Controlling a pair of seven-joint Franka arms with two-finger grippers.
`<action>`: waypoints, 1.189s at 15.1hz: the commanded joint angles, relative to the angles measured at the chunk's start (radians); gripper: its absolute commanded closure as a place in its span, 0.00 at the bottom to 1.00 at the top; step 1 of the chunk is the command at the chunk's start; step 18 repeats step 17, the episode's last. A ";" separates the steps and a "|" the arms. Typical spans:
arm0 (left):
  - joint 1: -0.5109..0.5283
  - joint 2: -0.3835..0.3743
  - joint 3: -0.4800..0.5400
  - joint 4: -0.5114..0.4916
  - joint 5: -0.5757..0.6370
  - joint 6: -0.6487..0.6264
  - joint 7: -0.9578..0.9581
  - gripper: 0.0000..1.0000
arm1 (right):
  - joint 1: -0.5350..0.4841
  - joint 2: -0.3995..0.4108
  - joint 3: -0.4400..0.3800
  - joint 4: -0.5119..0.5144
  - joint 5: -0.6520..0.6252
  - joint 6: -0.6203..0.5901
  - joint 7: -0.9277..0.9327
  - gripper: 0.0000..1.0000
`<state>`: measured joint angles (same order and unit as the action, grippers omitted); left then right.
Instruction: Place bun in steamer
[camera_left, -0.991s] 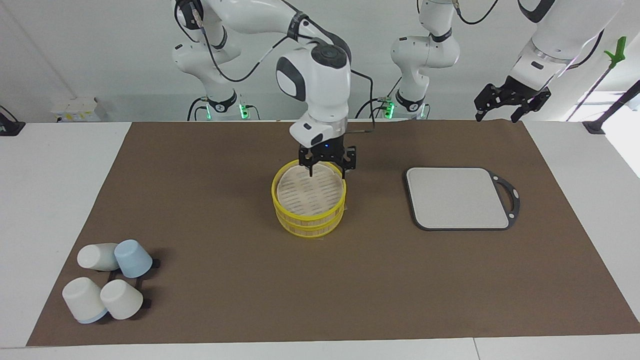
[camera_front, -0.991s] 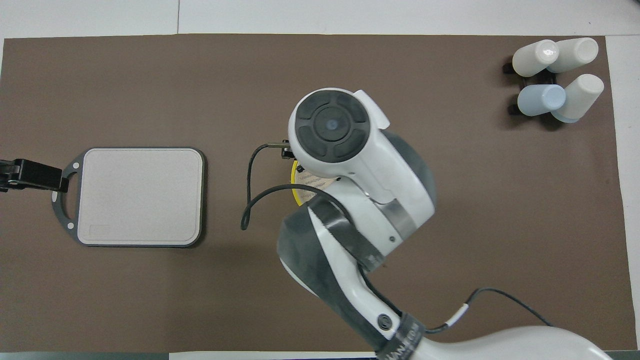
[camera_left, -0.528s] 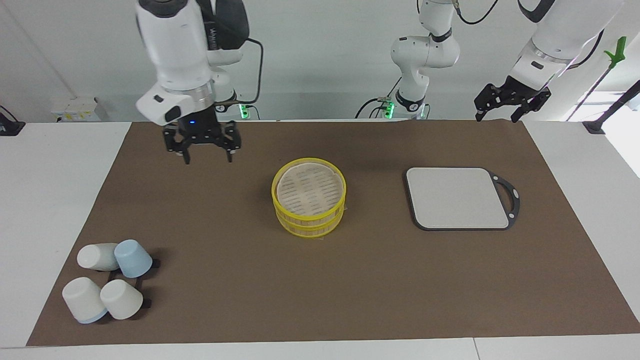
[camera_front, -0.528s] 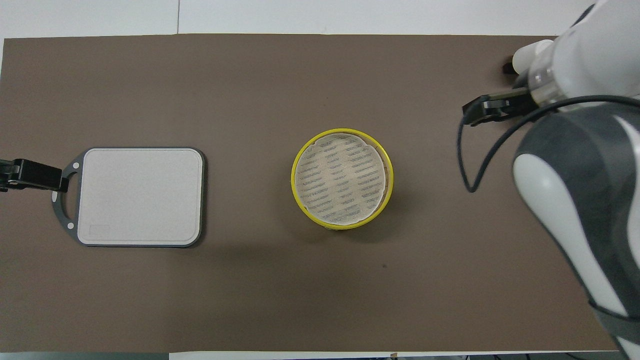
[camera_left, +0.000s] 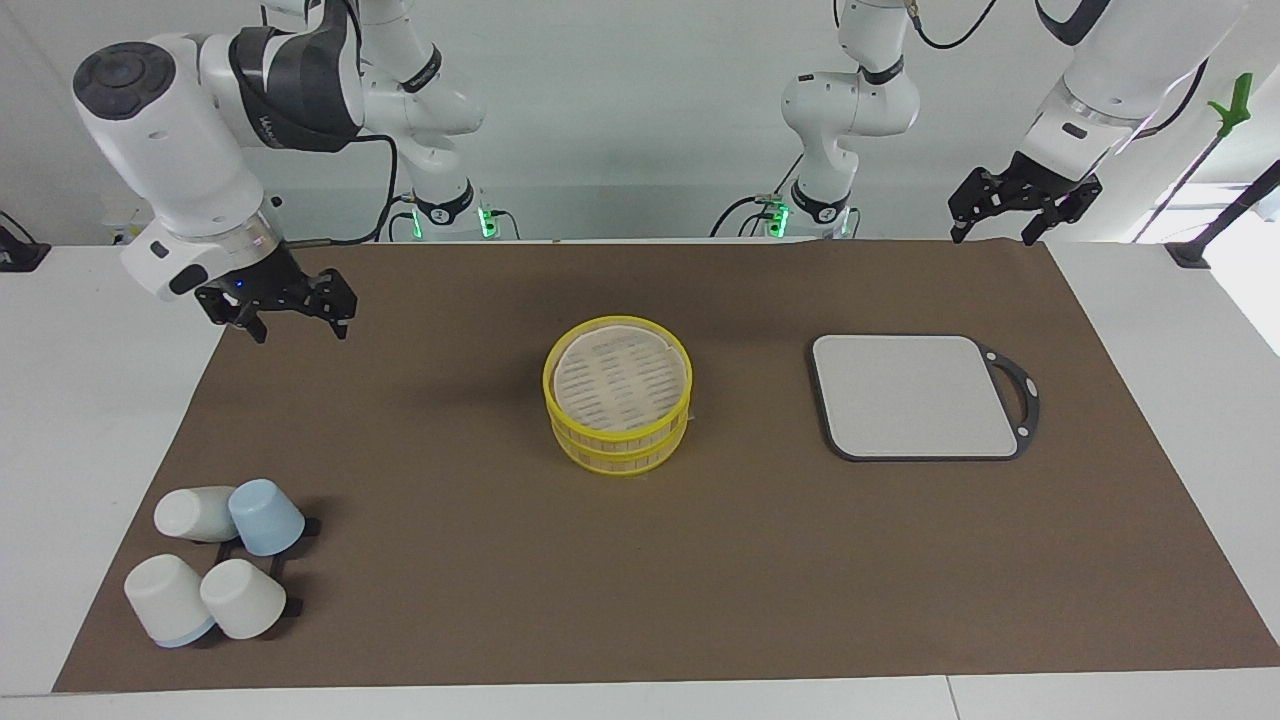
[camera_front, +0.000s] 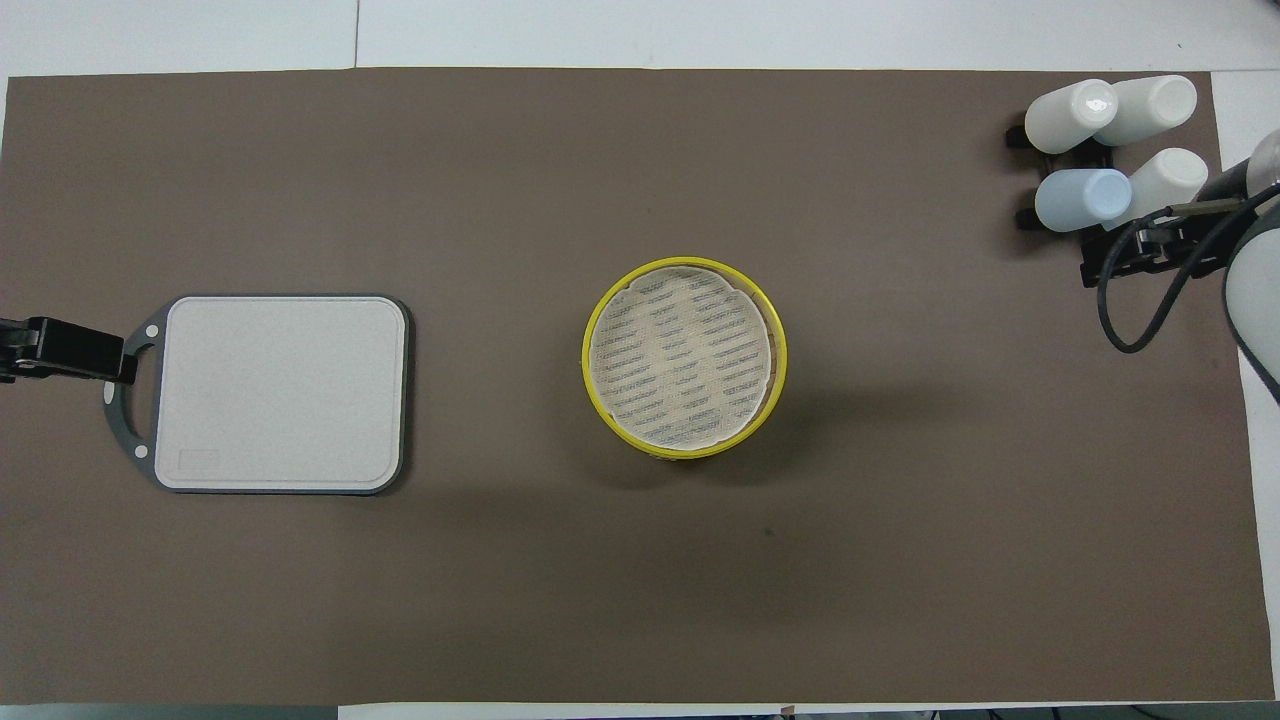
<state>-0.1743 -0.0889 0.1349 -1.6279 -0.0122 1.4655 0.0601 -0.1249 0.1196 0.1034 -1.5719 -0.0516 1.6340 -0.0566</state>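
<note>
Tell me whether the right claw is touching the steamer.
Apart. The facing view shows the right claw open above the mat's edge, with bare mat between it and the steamer.

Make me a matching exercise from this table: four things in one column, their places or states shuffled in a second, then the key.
Things:
1. steamer
2. grey board
3. blue cup
4. right gripper

Places or states:
A. toward the left arm's end of the mat
B. open, in the air over the mat's edge
C. mid-mat, nothing on its slats
D. among white cups

Pairs: 1-C, 2-A, 3-D, 4-B
</note>
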 joint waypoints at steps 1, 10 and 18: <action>0.002 0.005 0.000 0.014 0.017 0.009 0.009 0.00 | -0.021 -0.043 0.013 -0.054 0.022 0.049 0.003 0.00; 0.001 0.006 -0.003 0.016 0.017 0.009 0.006 0.00 | -0.021 -0.043 0.013 -0.053 0.036 0.052 0.011 0.00; -0.001 0.008 -0.001 0.016 0.018 0.035 0.007 0.00 | -0.019 -0.044 0.013 -0.053 0.035 0.043 0.014 0.00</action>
